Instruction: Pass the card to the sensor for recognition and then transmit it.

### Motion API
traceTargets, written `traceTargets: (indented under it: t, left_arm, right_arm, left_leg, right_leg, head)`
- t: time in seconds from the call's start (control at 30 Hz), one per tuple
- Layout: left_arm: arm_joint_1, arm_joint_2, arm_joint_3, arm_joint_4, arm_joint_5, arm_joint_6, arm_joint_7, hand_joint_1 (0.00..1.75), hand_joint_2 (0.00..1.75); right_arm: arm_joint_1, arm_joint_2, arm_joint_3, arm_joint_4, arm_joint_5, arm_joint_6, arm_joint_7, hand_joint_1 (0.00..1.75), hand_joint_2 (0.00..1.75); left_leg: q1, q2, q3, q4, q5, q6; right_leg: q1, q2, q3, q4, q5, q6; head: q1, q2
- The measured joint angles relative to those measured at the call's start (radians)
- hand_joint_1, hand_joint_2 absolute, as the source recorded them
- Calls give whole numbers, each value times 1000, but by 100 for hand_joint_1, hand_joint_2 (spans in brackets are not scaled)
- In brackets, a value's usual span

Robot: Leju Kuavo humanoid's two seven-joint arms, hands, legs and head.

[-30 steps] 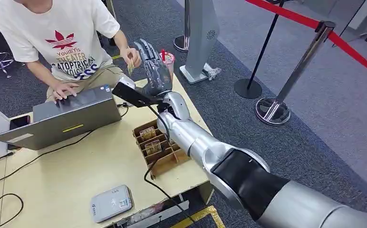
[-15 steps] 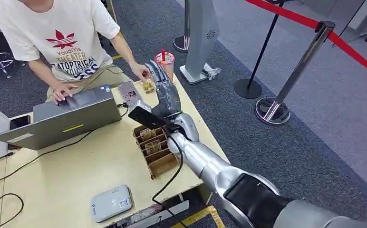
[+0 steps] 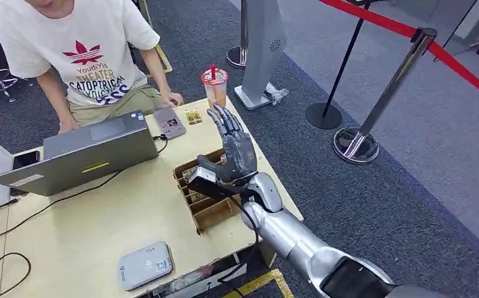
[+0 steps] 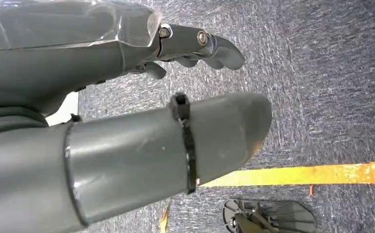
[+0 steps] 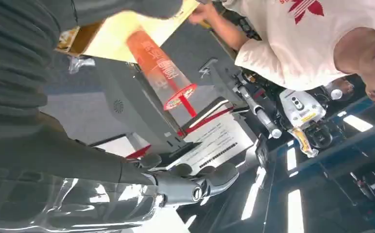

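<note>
With our right hand (image 3: pixel 236 155) raised open and empty above the card box (image 3: pixel 207 197), and a card (image 3: pixel 193 116) beside the person's hand (image 3: pixel 174 99), handover looks done.

The right robot hand (image 3: pixel 236 152) stands over the cardboard organizer (image 3: pixel 207 194) near the counter (image 3: pixel 88 230) edge, fingers apart and empty. Ahead of it stand a drink cup (image 3: pixel 214 85), a small card reader (image 3: pixel 169 121) and a card (image 3: pixel 193 116), with a person's hand (image 3: pixel 172 99) resting just beyond. A laptop (image 3: pixel 82 152) and its cables block the left side. Bare counter lies between the organizer and the flat sensor (image 3: pixel 145 266).
</note>
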Motion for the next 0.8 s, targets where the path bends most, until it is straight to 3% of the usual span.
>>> traceTargets:
  t: [0.1,0.13,0.2,0.23,0.27,0.33,0.57,0.8]
  left_arm:
    - [2,-1,4,0,7,11,0,0,0]
    - [2,-2,6,0,9,14,-1,0,0]
    - [3,-3,8,0,10,16,-2,0,0]
    - [3,-3,9,0,11,17,-2,0,0]
    - [4,-3,9,0,12,18,-2,0,0]
    - [5,-3,11,0,12,19,-3,0,0]
    - [8,-4,22,0,11,21,-12,0,0]
    - [9,-4,22,0,0,19,-18,0,0]
  right_arm:
    - [16,-7,-4,-15,17,0,5,73,175]
    - [19,-10,-5,-18,22,0,6,84,175]
    - [25,-12,-10,-24,23,0,8,87,175]
    - [27,-14,-11,-26,23,1,9,113,175]
    - [30,-16,-11,-28,25,2,9,113,175]
    - [35,-21,-12,-33,34,2,10,131,175]
    - [51,-35,-12,-42,35,5,14,138,175]
    - [76,-54,-16,-53,35,4,18,131,175]
  left_leg:
    - [0,0,0,0,0,0]
    - [0,0,0,0,0,0]
    - [0,0,0,0,0,0]
    - [0,0,0,0,0,0]
    - [0,0,0,0,0,0]
    - [0,0,0,0,0,0]
    - [0,0,0,0,0,0]
    - [0,0,0,0,0,0]
  right_leg:
    - [0,0,0,0,0,0]
    - [0,0,0,0,0,0]
    - [0,0,0,0,0,0]
    - [0,0,0,0,0,0]
    - [0,0,0,0,0,0]
    - [0,0,0,0,0,0]
    - [0,0,0,0,0,0]
    - [0,0,0,0,0,0]
  head:
    - [0,0]
    - [0,0]
    - [0,0]
    - [0,0]
    - [0,0]
    - [0,0]
    - [0,0]
    - [0,0]
